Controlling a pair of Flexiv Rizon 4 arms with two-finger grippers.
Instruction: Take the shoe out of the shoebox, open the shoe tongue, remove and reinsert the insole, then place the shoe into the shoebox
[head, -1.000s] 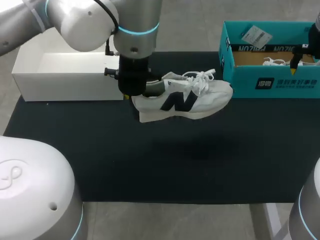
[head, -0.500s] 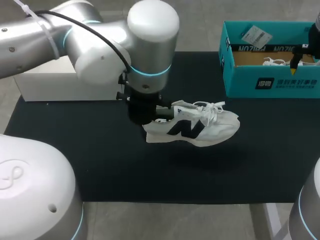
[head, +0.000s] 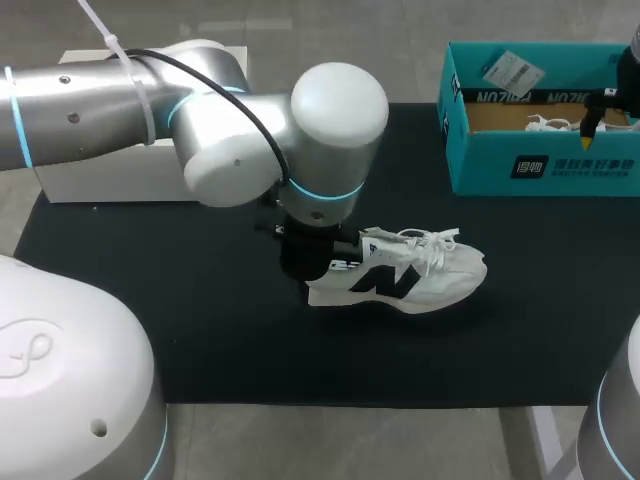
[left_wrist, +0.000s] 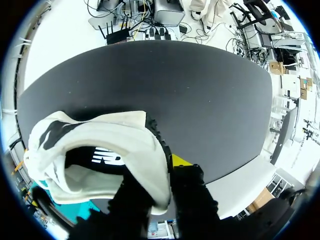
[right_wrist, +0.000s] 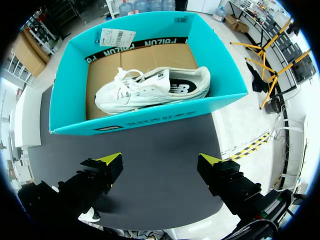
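The black mat covers the table under both of your hands. Your left arm comes in from the side and bends down over the middle of the mat.

The teal shoebox lies open just ahead of your right gripper. Its near wall sits directly beyond the fingertips. A white box stands behind the left arm, well apart from the left gripper.

The white shoe with the dark side mark hangs from the left gripper by its heel collar, toe pointing away towards the right arm's side. You cannot tell whether its sole touches the mat. A second white shoe sits upright inside the shoebox, ahead of the right gripper.

Left gripper: closed on the heel collar, one finger inside the shoe and one outside. Right gripper: fingers spread wide, holding nothing, hovering above the mat.
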